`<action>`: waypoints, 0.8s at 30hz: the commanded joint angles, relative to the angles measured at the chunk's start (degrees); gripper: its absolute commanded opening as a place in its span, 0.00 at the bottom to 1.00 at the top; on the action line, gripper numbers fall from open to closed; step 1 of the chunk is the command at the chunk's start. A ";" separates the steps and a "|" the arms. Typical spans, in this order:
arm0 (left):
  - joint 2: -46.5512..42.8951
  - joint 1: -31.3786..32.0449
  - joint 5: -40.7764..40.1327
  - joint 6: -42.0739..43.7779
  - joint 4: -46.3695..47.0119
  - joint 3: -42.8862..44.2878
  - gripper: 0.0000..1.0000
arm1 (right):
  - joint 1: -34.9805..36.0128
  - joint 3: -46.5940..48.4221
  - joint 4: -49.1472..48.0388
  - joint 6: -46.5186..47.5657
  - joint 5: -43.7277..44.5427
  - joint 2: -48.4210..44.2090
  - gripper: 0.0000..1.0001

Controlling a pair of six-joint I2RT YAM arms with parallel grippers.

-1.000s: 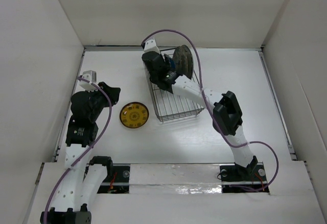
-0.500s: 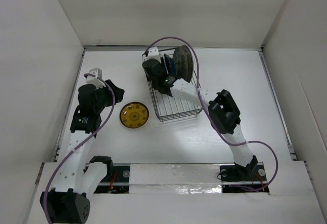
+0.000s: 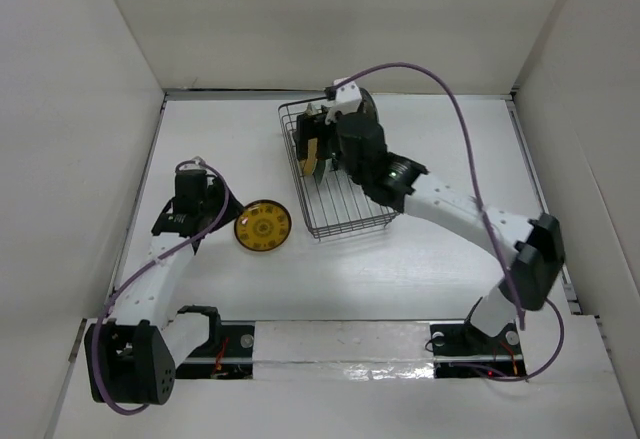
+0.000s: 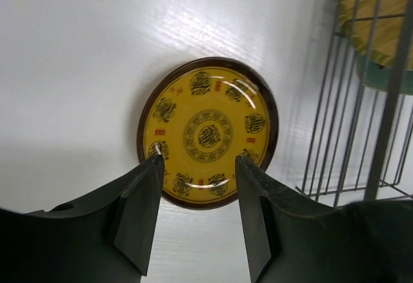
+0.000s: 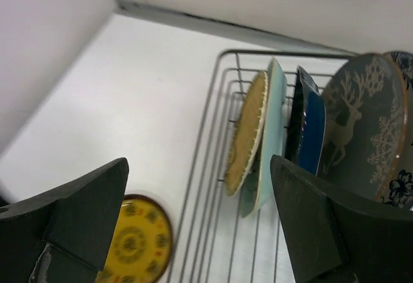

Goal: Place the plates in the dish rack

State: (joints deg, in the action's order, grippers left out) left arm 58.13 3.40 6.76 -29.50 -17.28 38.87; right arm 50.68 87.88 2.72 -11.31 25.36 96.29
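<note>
Now, left pincer [image 4: 198, 162]: open and holding nothing. Its two dark fingers hang over the near rim of the small yellow plate, one on each side.
Small yellow plate [image 4: 208, 131]: right under this pincer and a little ahead of it. It lies flat on the white table [image 4: 77, 51]. It looks like the last plate to load.
Touching or not: I cannot tell if the fingers are on the plate yet.
First worry: the plate is flat and its rim is low. If the fingers close too high, they may only nip the edge, and the plate could slide away or pop out.
Dish rack [image 4: 348, 154]: just off to this pincer's right and ahead, near the plate but apart from it.
Second worry: a sideways push could shove the plate into the wires.
Right pincer [image 5: 200, 162]: farther off, up over the rack, spread wide and empty.
Loaded plates: ahead of the right pincer, standing on edge in a row. They are the yellow-tan plate [image 5: 246, 135], the mint plate [image 5: 274, 115], the navy plate [image 5: 310, 128], the grey plate [image 5: 358, 122] and the floral plate [image 5: 400, 186].
Third worry: the right arm is over the rack. If it is there when the left one brings the plate in, they may bump, and a knock could tip the leaning plates.
</note>
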 commanded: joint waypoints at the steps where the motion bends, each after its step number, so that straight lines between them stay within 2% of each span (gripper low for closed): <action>1: 3.11 -0.67 -2.55 -3.28 -4.86 0.77 0.45 | 2.05 -6.47 -7.72 -2.83 -5.84 -9.85 0.96; 4: 6.19 -1.99 -0.70 -4.95 -5.92 -0.02 0.45 | 2.76 -14.29 -10.10 -4.86 -7.08 -15.41 0.96; 6: 7.34 -1.99 -2.18 -5.83 -6.27 -0.29 0.45 | 3.38 -18.68 -10.54 -5.56 -6.82 -19.99 0.96; 10: 12.51 -1.99 -3.08 -6.54 -6.28 -0.29 0.45 | 3.38 -23.35 -10.11 -5.83 -5.16 -25.88 0.95; 14: 17.54 -1.99 -1.23 -6.89 -2.68 -1.51 0.44 | 3.38 -25.30 -10.10 -5.65 -4.80 -29.23 0.95; 20: 21.76 -1.47 3.43 -10.04 4.09 -5.46 0.39 | 3.38 -26.44 -10.10 -5.83 -4.80 -29.41 0.95; 22: 22.20 -1.47 4.83 -11.02 7.15 -6.79 0.32 | 3.38 -26.44 -10.37 -6.00 -5.06 -29.06 0.94; 24: 22.12 -1.47 5.80 -11.99 9.09 -8.63 0.17 | 3.38 -26.79 -10.63 -6.27 -5.06 -28.97 0.94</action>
State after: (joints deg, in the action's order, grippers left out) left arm 78.11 1.74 11.05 -39.75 -10.28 34.33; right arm 53.82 61.67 -4.71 -16.78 19.90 67.57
